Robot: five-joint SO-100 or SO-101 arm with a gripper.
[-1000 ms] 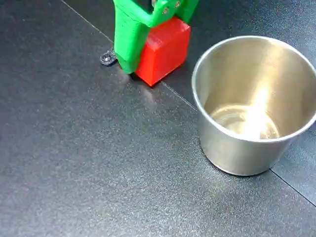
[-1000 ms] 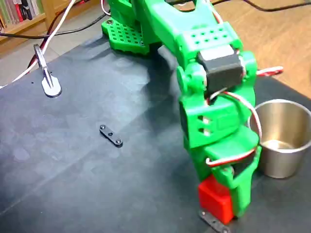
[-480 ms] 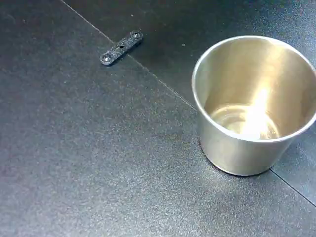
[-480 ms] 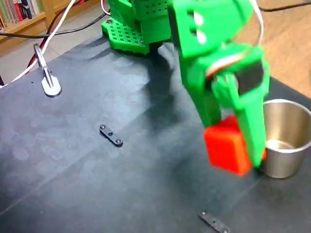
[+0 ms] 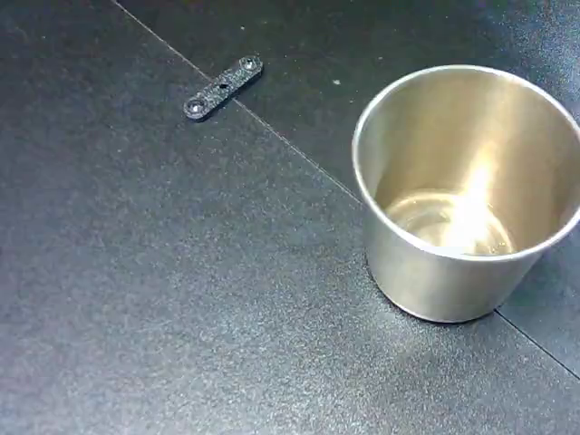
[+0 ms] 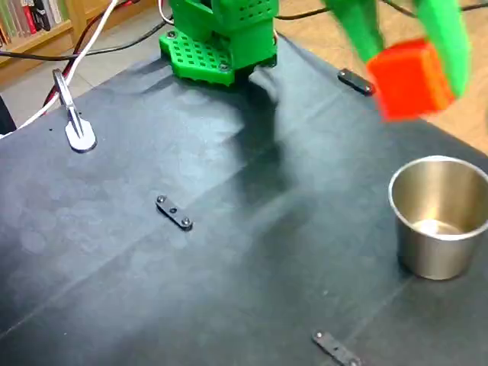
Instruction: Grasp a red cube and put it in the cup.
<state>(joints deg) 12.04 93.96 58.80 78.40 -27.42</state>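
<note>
Fixed views show two angles on one dark surface (image 6: 137,252). In one fixed view the green hand (image 6: 408,34) is raised at the upper right, blurred, its two fingers (image 6: 358,30) closed on the cube (image 6: 410,78), which hangs between them in the air, well clear of the surface. The cube sits above the cup (image 6: 438,217) in the picture and a little to its left; whether it is truly over the opening cannot be told from this angle. The cup stands upright near the right edge, with nothing inside but a shine on its bottom. The green base (image 6: 221,38) of the arm stands at the top centre, cables running off behind it. A small black link (image 6: 174,213) lies left of centre, another (image 6: 335,348) near the bottom edge, and a third (image 6: 356,81) just left of the cube in the picture. A silver clip (image 6: 75,122) lies at the left.

In a fixed view set close to the surface, only the cup (image 5: 453,263), a seam (image 5: 299,159) in the surface and one black link (image 5: 223,87) show; hand and cube are out of that picture.
</note>
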